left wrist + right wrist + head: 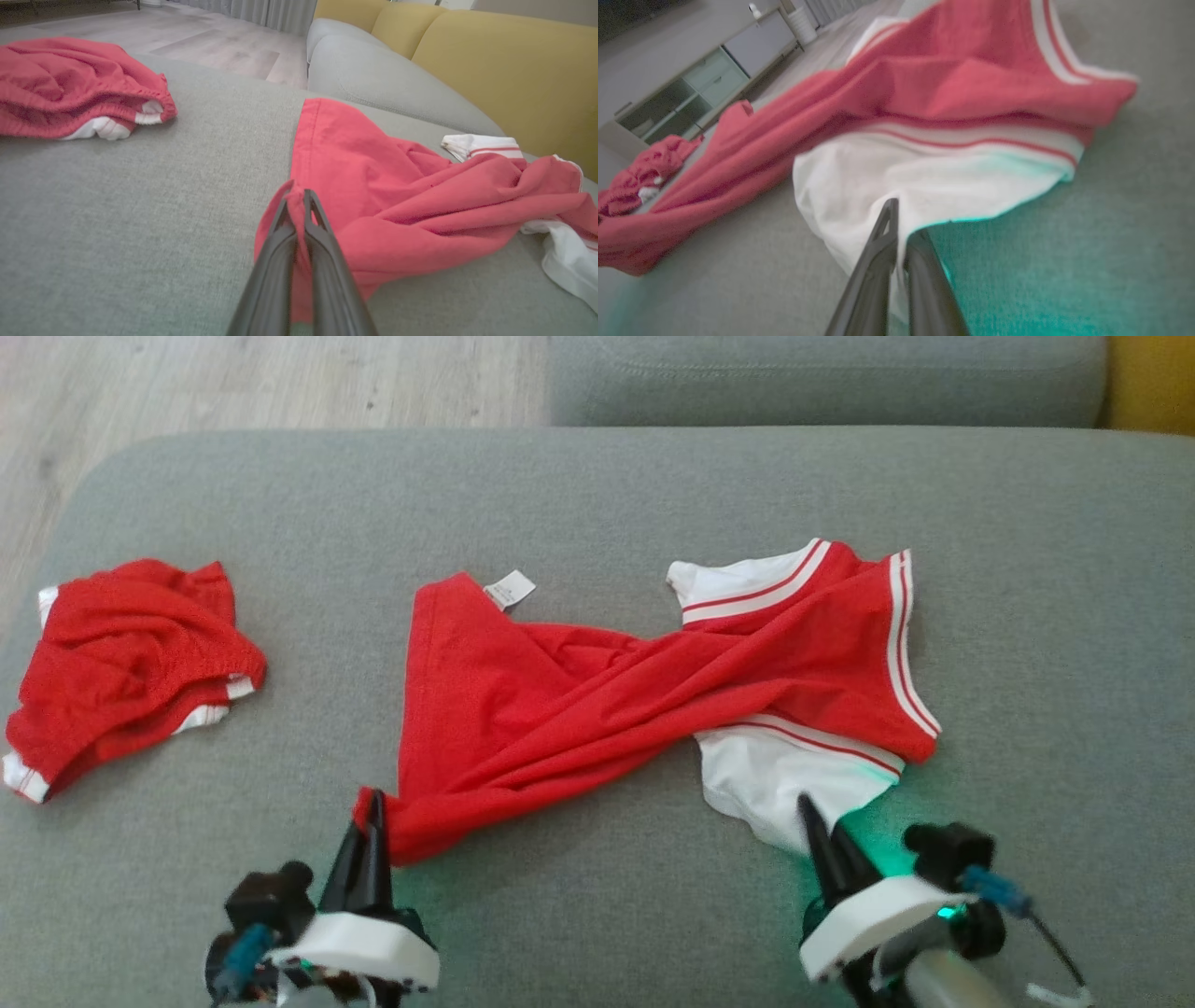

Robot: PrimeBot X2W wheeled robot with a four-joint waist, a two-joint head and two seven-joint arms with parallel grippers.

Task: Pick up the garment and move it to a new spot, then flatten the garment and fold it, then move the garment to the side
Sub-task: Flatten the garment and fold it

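Observation:
A red garment (579, 695) with white sleeves and striped trim lies twisted across the grey cushion (597, 485); it also spreads through the left wrist view (397, 196) and the right wrist view (934, 107). My left gripper (373, 803) is shut on the garment's red near-left corner, seen pinched between its fingers (299, 200). At the lower right, my right gripper (810, 814) is shut on the edge of the white sleeve (784, 784), whose cloth sits between its fingers (899, 219).
A second crumpled red garment (131, 663) lies at the cushion's left end (74, 88). Wooden floor (233, 383) lies beyond the cushion's far left edge. Another grey cushion (822, 378) and a yellow backrest (504, 70) stand behind.

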